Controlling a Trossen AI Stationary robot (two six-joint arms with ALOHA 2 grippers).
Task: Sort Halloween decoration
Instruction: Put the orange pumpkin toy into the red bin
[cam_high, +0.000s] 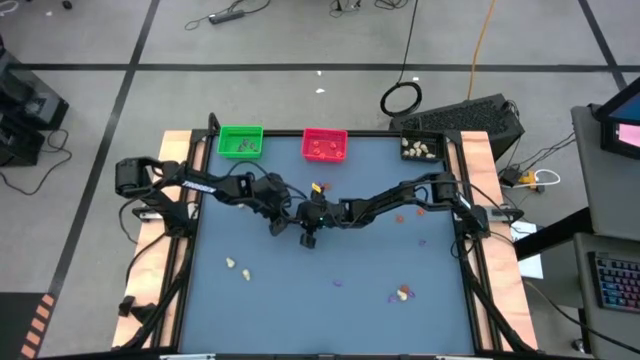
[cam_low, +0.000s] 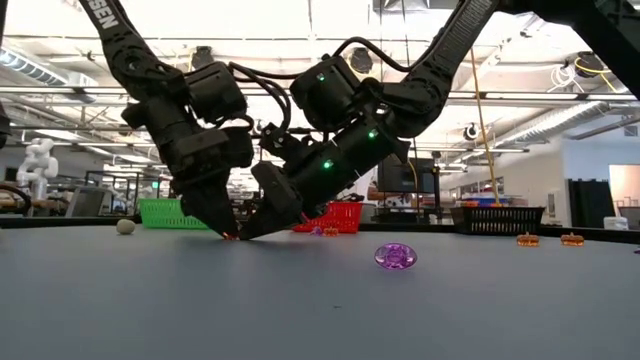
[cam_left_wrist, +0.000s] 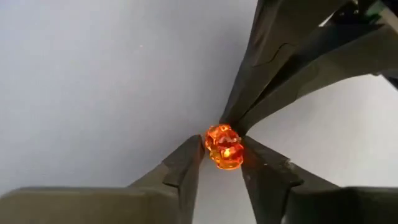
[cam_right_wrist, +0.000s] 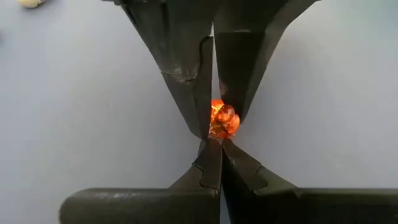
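A tiny orange-red trinket (cam_left_wrist: 224, 147) of the Halloween decoration lies mid-table. My left gripper (cam_left_wrist: 223, 155) comes at it from the table's left, with one fingertip on each side of it. My right gripper (cam_right_wrist: 215, 142) comes from the table's right, shut, its tips meeting the same trinket (cam_right_wrist: 222, 119). In the high view the two grippers meet at the table's middle, the left gripper (cam_high: 291, 214) beside the right gripper (cam_high: 306, 213). In the low view both sets of tips reach down to the tabletop (cam_low: 236, 236). My left gripper pinches the orange-red trinket by two opposite sides (cam_left_wrist: 209, 144) between its fingertips. The fingers slant down from the table's left. The trinket is low at the tabletop. My right gripper is shut, and its fingertips (cam_left_wrist: 234, 123) touch the trinket's side facing them (cam_right_wrist: 219, 133), slanting down from the table's right.
Along the far edge stand a green tray (cam_high: 241, 141), a red tray (cam_high: 324, 145) and a black tray (cam_high: 421, 149). Loose trinkets lie about: cream (cam_high: 237, 267), purple (cam_high: 337, 283), orange (cam_high: 405, 213), another cream one (cam_high: 402, 293). A purple trinket (cam_low: 394, 256) lies nearer the front.
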